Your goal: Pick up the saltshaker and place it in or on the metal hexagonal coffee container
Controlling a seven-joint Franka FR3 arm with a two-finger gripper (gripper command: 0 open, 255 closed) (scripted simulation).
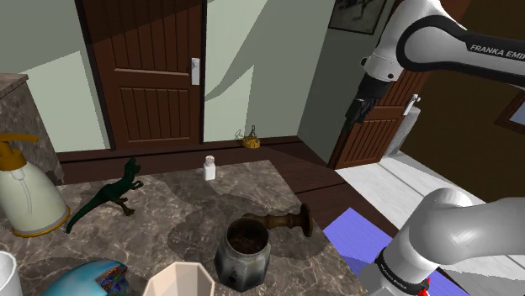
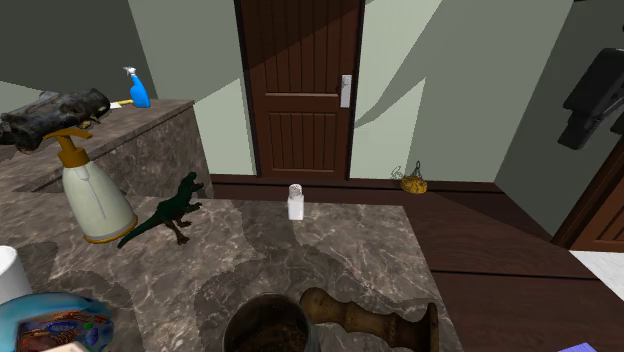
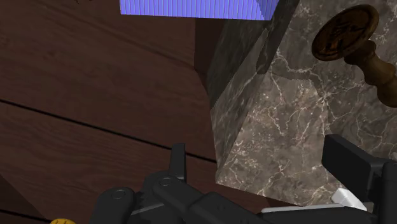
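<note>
- Near us on the marble counter (image 1: 168,206) stands the dark hexagonal coffee container (image 1: 242,255), with a toppled wooden stand (image 1: 286,222) just beside it.
- Farther left we see a green dinosaur (image 1: 108,196).
- The small white saltshaker (image 1: 209,167) stands upright at the counter's far edge, alone.
- Right of the counter, high up, the gripper (image 1: 357,113) hangs with fingers spread, holding nothing.

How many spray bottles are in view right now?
2. A white bottle with a yellow head stands beside the dinosaur on the marble top. A small blue bottle sits on the raised ledge behind it. More may lie out of frame.
</note>
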